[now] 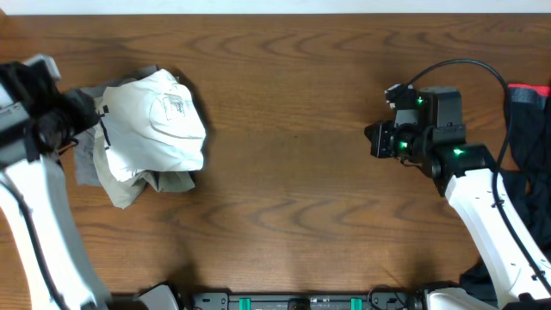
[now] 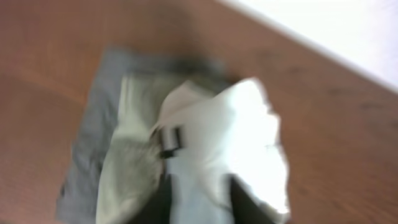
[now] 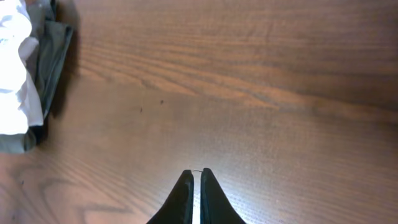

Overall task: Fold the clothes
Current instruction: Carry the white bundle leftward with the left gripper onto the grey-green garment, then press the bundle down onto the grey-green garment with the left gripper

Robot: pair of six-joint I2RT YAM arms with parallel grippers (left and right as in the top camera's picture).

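Observation:
The clothes lie heaped at the table's left. A bunched white T-shirt (image 1: 164,120) with faint grey lettering rests on khaki shorts (image 1: 129,185) and a grey piece (image 1: 86,164). My left gripper (image 1: 95,116) is at the heap's left edge. The blurred left wrist view shows white T-shirt (image 2: 249,137) fabric running down between the left gripper's (image 2: 199,193) dark fingers, which are closing on it. Khaki cloth (image 2: 130,162) and the grey piece (image 2: 93,137) lie beneath. My right gripper (image 1: 372,138) (image 3: 194,171) hangs shut and empty over bare wood at the right.
Black garments (image 1: 525,146) with a red edge (image 1: 529,89) are piled at the far right, beside the right arm. The heap's edge (image 3: 15,74) shows at the far left of the right wrist view. A pale surface (image 2: 336,31) lies beyond the table's far edge.

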